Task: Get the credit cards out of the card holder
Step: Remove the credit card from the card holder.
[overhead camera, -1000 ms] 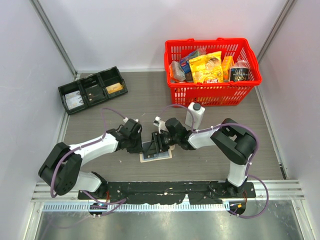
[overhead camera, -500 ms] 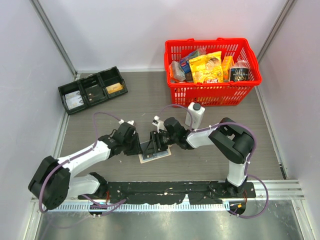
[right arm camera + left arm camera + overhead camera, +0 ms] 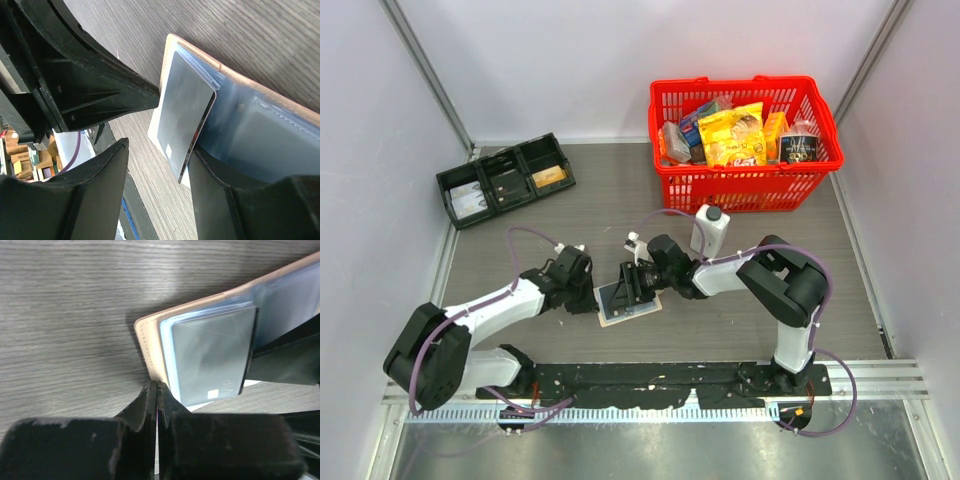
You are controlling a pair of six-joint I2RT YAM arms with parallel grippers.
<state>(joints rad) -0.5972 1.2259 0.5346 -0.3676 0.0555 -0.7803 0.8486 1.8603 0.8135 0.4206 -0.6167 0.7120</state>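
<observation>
The tan card holder (image 3: 642, 303) lies open on the table between my grippers, its blue sleeves showing in the left wrist view (image 3: 150, 347) and the right wrist view (image 3: 260, 125). A grey card with a chip (image 3: 182, 112) sticks halfway out of a blue sleeve; it also shows in the left wrist view (image 3: 210, 357). My right gripper (image 3: 631, 283) is open, one finger on each side of the card's free end, and the card's edge rests against the right finger (image 3: 220, 195). My left gripper (image 3: 157, 389) is shut, its tips touching the holder's tan left edge.
A white card (image 3: 200, 405) lies partly under the holder. A white bottle (image 3: 708, 230) stands just behind the right arm. A red basket (image 3: 745, 185) of groceries is at the back right and a black three-compartment tray (image 3: 505, 180) at the back left.
My left arm has drawn back to the left, its gripper ending at the holder's left edge. The right gripper has shifted slightly left. The grey card now sticks out of the holder.
</observation>
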